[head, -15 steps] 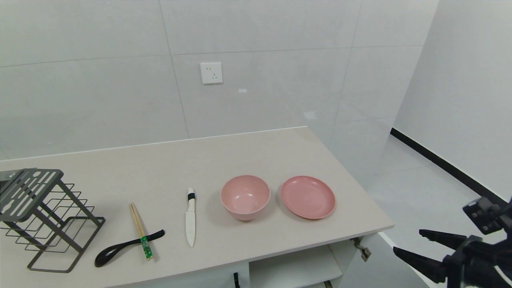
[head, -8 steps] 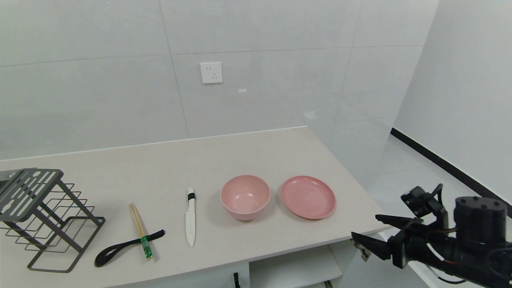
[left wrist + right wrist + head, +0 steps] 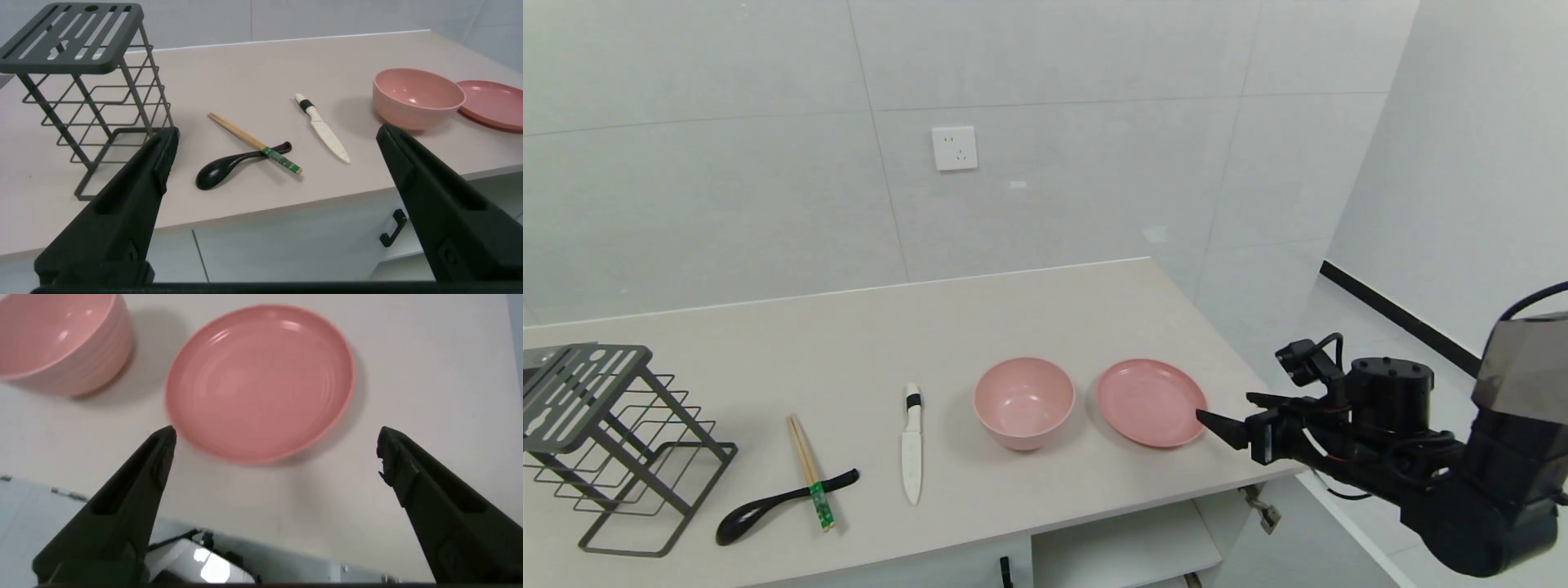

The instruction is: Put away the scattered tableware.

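A: R gripper (image 3: 1227,412)?
B: Fingers spread wide, empty, tip near pink plate's (image 3: 1152,402) 4 o'clock rim.
A: L gripper (image 3: 276,135)?
B: Also wide open, nothing held. Plate at pink bowl's (image 3: 1023,400) 3 o'clock, knife (image 3: 912,445) at 9.

The right gripper (image 3: 275,434), its jaws wide apart, points at the pink plate (image 3: 261,380). A pink bowl (image 3: 57,335) stands just beside the plate on the counter (image 3: 433,392).

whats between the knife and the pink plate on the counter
The pink bowl stands upright between the knife and the pink plate, apart from both. The head view shows this plainly.
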